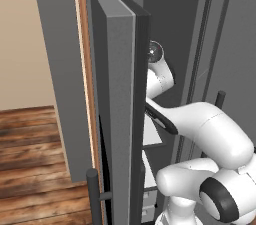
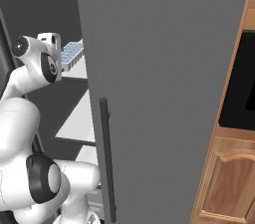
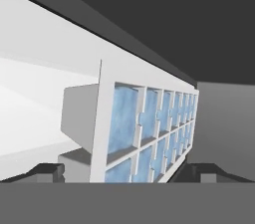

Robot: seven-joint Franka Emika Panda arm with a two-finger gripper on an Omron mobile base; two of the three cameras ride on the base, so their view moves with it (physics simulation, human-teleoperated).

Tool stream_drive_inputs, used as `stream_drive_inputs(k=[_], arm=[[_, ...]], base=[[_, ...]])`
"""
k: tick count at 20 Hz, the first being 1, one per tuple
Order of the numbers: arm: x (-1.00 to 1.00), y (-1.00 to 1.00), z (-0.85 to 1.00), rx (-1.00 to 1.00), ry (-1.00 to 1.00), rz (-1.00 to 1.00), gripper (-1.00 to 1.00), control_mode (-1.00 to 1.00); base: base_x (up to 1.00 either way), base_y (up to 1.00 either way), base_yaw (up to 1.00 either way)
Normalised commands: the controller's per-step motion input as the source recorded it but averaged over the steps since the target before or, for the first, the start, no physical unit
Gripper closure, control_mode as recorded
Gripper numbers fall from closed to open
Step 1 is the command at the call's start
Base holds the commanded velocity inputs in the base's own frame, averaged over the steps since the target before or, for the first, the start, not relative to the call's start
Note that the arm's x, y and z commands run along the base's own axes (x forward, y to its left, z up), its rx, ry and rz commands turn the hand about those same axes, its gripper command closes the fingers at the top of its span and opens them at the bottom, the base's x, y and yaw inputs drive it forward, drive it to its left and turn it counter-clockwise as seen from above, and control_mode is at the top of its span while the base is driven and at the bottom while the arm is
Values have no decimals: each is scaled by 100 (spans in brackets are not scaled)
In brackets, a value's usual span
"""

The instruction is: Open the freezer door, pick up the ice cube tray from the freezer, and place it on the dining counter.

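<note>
Two dark fingertips (image 3: 47, 170) of the end effector (image 3: 127, 173) stood spread wide, one on each side of the near end of the tray (image 3: 149, 128), gripping nothing. The tray lay directly ahead of the end effector, with its two rows of blue cells running away from the fingertips. It rested on a white shelf (image 3: 30, 118) inside the freezer (image 2: 45, 24), whose dark wall rose beyond the tray. In the right base view, the tray (image 2: 70, 52) sat just beside the hand, on the upper shelf (image 2: 77, 71), and a lower shelf (image 2: 77, 118) lay beneath the arm. The freezer door (image 1: 122, 119) stood open on the left of the arm, edge-on in the left base view. The plain door (image 2: 164, 98) with its bar handle (image 2: 106, 158) was closed on the right.
</note>
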Motion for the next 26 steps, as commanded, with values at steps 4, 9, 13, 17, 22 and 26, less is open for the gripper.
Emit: stream_drive_inputs(k=[4, 9, 13, 17, 22, 26], arm=[[0, 0, 0, 0, 0, 0, -100, -100], [0, 0, 0, 0, 0, 0, -100, -100], [0, 0, 0, 0, 0, 0, 100, -100], [0, 0, 0, 0, 0, 0, 100, -100], [0, 0, 0, 0, 0, 0, 100, -100], [0, 0, 0, 0, 0, 0, 100, -100]], base=[[0, 0, 0], [0, 0, 0], [0, 0, 0], [0, 0, 0], [0, 0, 0], [0, 0, 0]])
